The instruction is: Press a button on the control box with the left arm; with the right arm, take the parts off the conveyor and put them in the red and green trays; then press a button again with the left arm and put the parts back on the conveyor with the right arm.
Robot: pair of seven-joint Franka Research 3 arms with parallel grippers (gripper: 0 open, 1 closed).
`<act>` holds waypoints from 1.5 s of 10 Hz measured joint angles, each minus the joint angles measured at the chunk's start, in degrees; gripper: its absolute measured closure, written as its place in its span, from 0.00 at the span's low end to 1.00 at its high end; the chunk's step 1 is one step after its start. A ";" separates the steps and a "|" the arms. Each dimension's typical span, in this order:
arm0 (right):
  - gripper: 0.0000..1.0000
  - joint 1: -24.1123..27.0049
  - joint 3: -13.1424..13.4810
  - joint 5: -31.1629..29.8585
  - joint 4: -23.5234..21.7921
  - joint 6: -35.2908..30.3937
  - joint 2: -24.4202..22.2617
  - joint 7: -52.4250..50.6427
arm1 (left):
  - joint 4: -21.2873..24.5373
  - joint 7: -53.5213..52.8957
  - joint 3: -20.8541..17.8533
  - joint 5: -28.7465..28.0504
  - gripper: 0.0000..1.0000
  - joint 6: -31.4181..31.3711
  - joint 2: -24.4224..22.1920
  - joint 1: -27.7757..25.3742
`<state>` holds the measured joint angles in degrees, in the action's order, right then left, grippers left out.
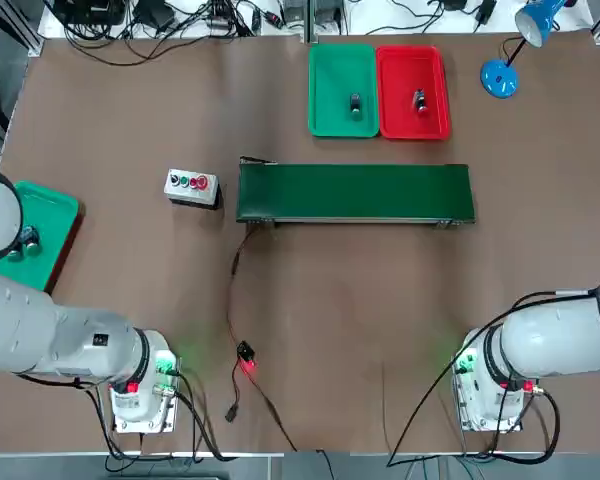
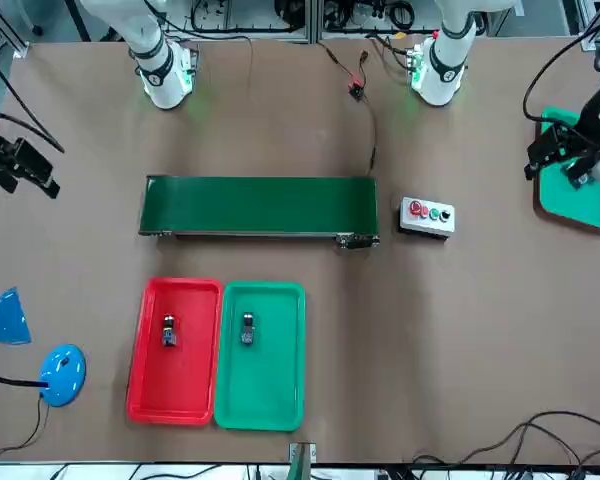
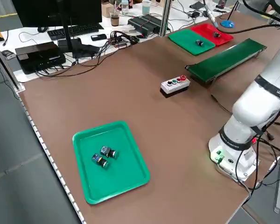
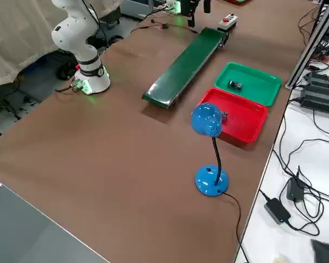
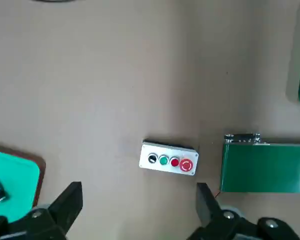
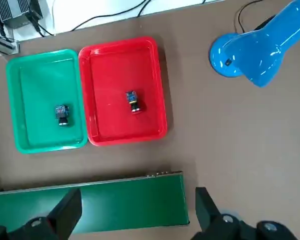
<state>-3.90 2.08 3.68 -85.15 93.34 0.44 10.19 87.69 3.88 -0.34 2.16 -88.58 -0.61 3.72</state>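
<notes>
From the overhead camera, the left edge of the smooth brown counter (image 1: pixel 130 270) carries a flat green plastic tray (image 1: pixel 48 232) with rounded corners; two small metallic parts (image 3: pixel 103 156) lie close together in it. The left gripper (image 5: pixel 140 207) hangs high above this side of the counter, its dark jaws spread wide apart and holding nothing, with the tray corner and the control box below it.

Further right sits the control box (image 1: pixel 191 186), a small pale rectangular housing with a row of round buttons, black, green and red, along its top. Just beside it begins the conveyor (image 1: pixel 355 192), a long narrow belt of matte dark green with a thin metal frame at its ends; its surface is bare.

Beyond the conveyor two shallow glossy trays lie side by side, touching: the green tray (image 1: pixel 330 95) and the red tray (image 1: pixel 432 95), each holding one small dark part (image 1: pixel 355 103) (image 1: pixel 418 100) near its middle.

At the far right stands a blue desk lamp (image 1: pixel 500 78) with a round base. The right gripper (image 6: pixel 139 210) hovers above the conveyor's end, jaws wide apart and empty.
</notes>
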 joint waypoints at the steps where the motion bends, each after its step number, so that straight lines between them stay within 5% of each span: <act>1: 0.00 -0.84 -0.01 0.00 -0.05 0.00 0.02 0.01 | 0.28 0.00 0.00 0.00 0.00 0.01 0.10 0.01; 5: 0.00 -3.43 -0.01 -0.01 -0.56 0.73 2.14 0.00 | 0.46 0.00 -0.03 0.00 0.00 0.01 0.75 -0.02; 15: 0.00 -7.09 0.24 -0.06 -1.53 26.21 26.96 -6.84 | -1.78 0.53 -0.09 0.00 0.00 -0.11 1.31 0.08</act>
<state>-10.99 2.32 3.63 -86.67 119.55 27.40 3.35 85.91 4.41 -0.44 2.16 -88.69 0.70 3.80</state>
